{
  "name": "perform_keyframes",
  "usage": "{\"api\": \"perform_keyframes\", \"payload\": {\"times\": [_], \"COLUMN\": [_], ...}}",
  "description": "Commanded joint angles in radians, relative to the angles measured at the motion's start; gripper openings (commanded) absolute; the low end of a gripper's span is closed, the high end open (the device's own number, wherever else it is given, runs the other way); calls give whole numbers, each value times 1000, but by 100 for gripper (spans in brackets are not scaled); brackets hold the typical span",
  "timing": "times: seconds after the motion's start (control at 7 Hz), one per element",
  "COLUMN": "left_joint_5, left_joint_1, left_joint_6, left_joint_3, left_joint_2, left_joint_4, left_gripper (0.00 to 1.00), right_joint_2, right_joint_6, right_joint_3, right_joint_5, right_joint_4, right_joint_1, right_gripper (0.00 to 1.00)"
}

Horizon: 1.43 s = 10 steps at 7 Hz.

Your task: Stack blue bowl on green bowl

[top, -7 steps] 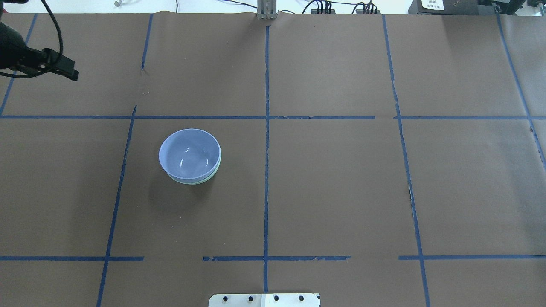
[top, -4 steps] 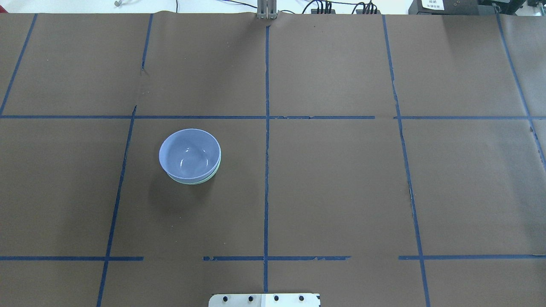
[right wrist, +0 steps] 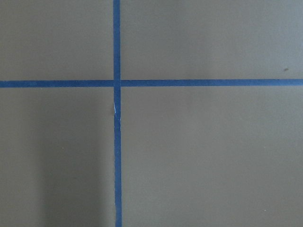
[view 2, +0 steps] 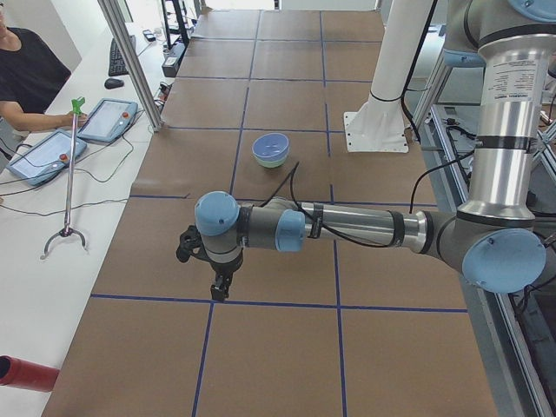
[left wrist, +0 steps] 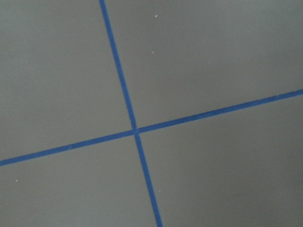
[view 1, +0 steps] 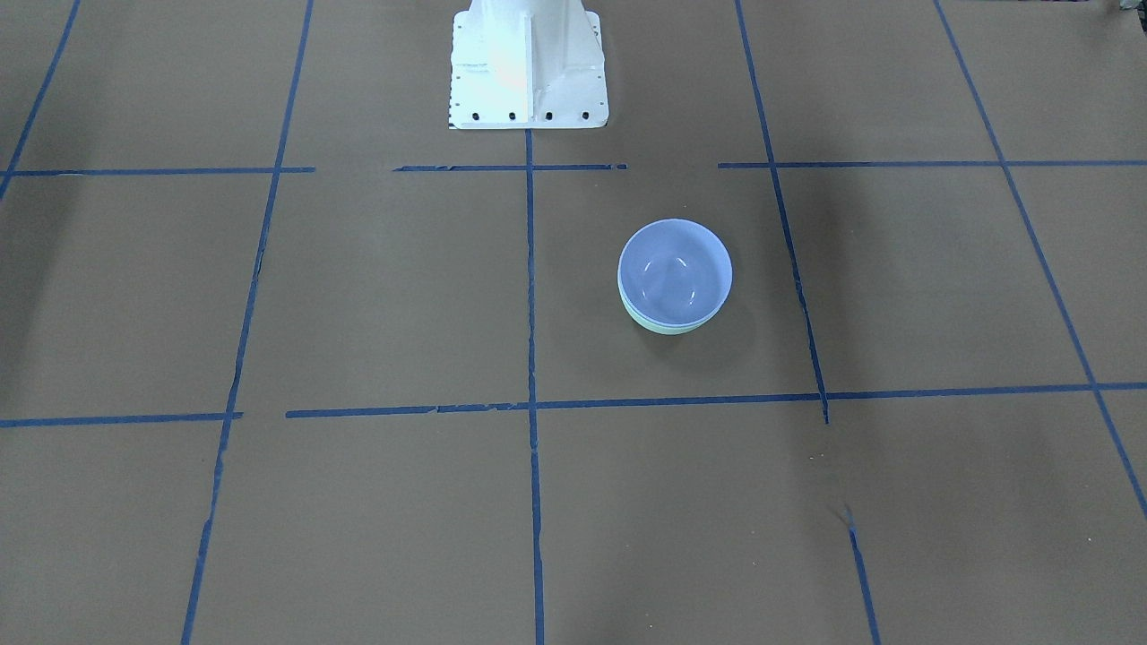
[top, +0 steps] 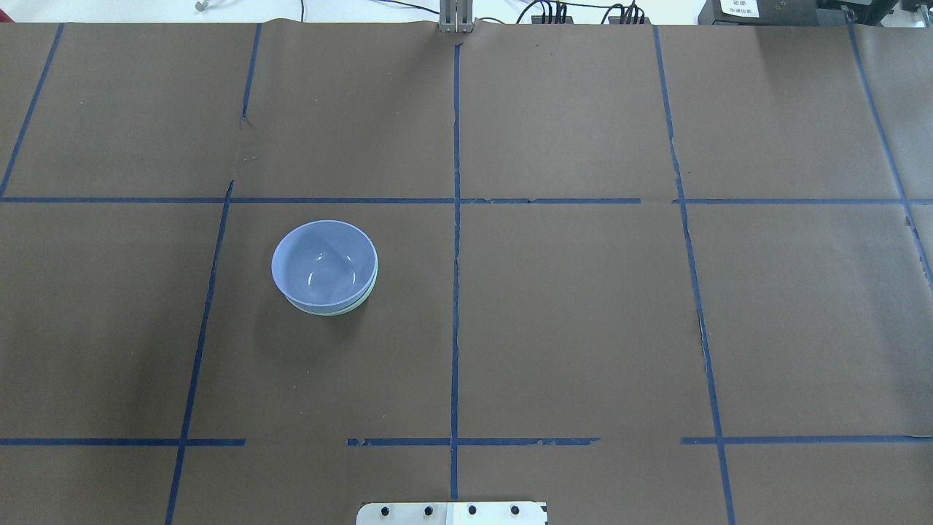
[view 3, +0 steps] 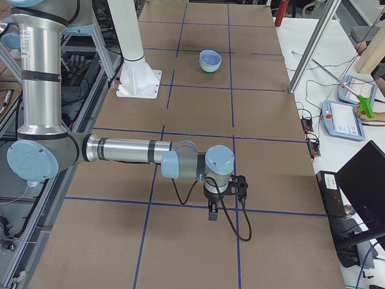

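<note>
The blue bowl [top: 324, 259] sits nested inside the green bowl [top: 355, 304], of which only the outer side shows beneath it. The stack stands left of the table's middle in the overhead view. It also shows in the front-facing view, blue bowl [view 1: 674, 269] in green bowl [view 1: 672, 328]. My left gripper [view 2: 219, 291] shows only in the exterior left view, far from the bowls, pointing down over the paper. My right gripper [view 3: 213, 212] shows only in the exterior right view, at the table's other end. I cannot tell whether either is open or shut. Both wrist views show only paper and tape.
Brown paper with a blue tape grid covers the table. A white post with a bolted foot plate stands at the near edge. An operator [view 2: 26, 74], tablets [view 2: 109, 119] and a metal post [view 2: 130, 61] line the far side.
The left gripper, at the overhead view's far left edge a second ago, has gone out of that view. The bowls have not moved.
</note>
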Motion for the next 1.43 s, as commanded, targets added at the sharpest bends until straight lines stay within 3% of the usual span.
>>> {"api": "perform_keyframes", "payload": {"times": [0.0,0.43,1.29], "left_joint_5": [5,37,28], "left_joint_1": [-13,-12,-12], "left_joint_6": [-11,-132,-138], "left_joint_3": [30,28,25], "left_joint_2": [20,42,37], "left_joint_4": [-21,-22,-22], "left_gripper": [100,100,100], "right_joint_2": [0,0,0], "right_joint_6": [0,0,2], "right_joint_3": [0,0,0], "right_joint_5": [0,0,0], "right_joint_4": [0,0,0], "right_joint_1": [0,0,0], "right_gripper": [100,100,100]}}
